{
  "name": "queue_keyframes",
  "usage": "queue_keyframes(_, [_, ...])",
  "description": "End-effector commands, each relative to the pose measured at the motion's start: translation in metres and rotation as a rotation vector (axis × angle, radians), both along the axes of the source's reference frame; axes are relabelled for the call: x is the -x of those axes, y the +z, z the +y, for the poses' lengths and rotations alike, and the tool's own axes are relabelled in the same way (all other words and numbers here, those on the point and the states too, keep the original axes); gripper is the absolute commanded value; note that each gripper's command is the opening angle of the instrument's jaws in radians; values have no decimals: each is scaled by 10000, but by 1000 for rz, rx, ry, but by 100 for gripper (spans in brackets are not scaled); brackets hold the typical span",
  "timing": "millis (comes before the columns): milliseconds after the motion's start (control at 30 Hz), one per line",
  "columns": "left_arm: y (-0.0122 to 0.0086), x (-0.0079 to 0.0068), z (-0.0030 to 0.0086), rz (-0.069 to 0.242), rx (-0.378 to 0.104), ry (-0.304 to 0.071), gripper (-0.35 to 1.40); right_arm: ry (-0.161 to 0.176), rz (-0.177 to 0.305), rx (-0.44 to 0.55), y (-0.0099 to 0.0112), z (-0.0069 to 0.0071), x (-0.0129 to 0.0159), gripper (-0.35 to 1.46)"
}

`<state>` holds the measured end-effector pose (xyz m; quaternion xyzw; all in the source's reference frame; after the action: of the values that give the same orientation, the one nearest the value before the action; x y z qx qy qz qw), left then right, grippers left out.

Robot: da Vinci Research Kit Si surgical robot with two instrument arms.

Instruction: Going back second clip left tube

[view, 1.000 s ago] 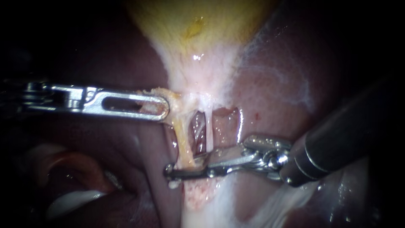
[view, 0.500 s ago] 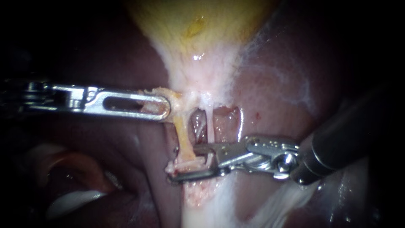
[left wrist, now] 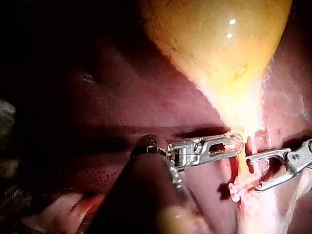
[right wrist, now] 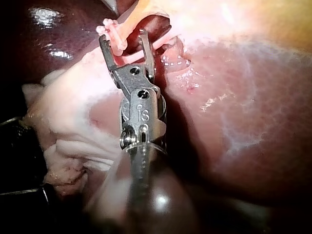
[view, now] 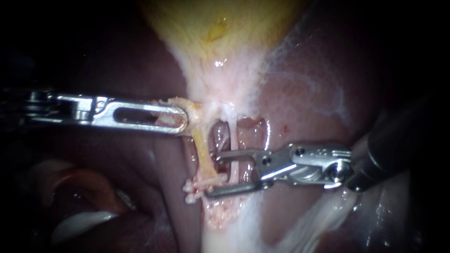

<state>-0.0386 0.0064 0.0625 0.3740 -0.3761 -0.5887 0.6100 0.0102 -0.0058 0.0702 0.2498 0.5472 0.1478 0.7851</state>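
Note:
My left instrument [view: 183,120] reaches in from the left, its slotted jaws shut on pale tissue at the gallbladder's [view: 220,28] narrow neck. The yellowish left tube [view: 201,152] runs down from there to two pale clips [view: 191,188] across its lower end. My right instrument [view: 212,174] comes in from the right with jaws wide open, their tips just right of the clips. The thin white right tube [view: 231,136] crosses between those open jaws. The left wrist view shows the clips [left wrist: 239,187] beside the right instrument's open jaws [left wrist: 251,173]. The right wrist view shows them [right wrist: 114,30] at the jaw tips [right wrist: 122,36].
Dark red liver [view: 304,93] lies on both sides of the tubes. White fatty tissue [view: 234,225] runs down below the clips. Pale folds of tissue [view: 79,220] lie under the left instrument's shaft.
The right instrument's jaws, shut low on the left tube a second ago, have opened wide and drawn back to the right, leaving the second clip on the tube. The left instrument has held still.

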Motion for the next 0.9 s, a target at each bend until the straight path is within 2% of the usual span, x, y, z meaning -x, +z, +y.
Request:
queue_keyframes(33, [0, 0, 0, 0, 0, 0, -35, -5, 5, 11, -5, 4, 7, 50])
queue_keyframes(267, [0, 0, 0, 0, 0, 0, -35, -35, 31, 98, -37, 28, 48, 50])
queue_keyframes(467, [0, 0, 0, 0, 0, 0, -35, -41, 37, 125, -57, 46, 76, 50])
queue_keyframes(667, [0, 0, 0, 0, 0, 0, -35, -37, 33, 126, -63, 49, 91, 50])
queue_keyframes(900, [6, 2, -1, 1, 3, 0, -35, -40, 36, 131, -64, 48, 94, 50])
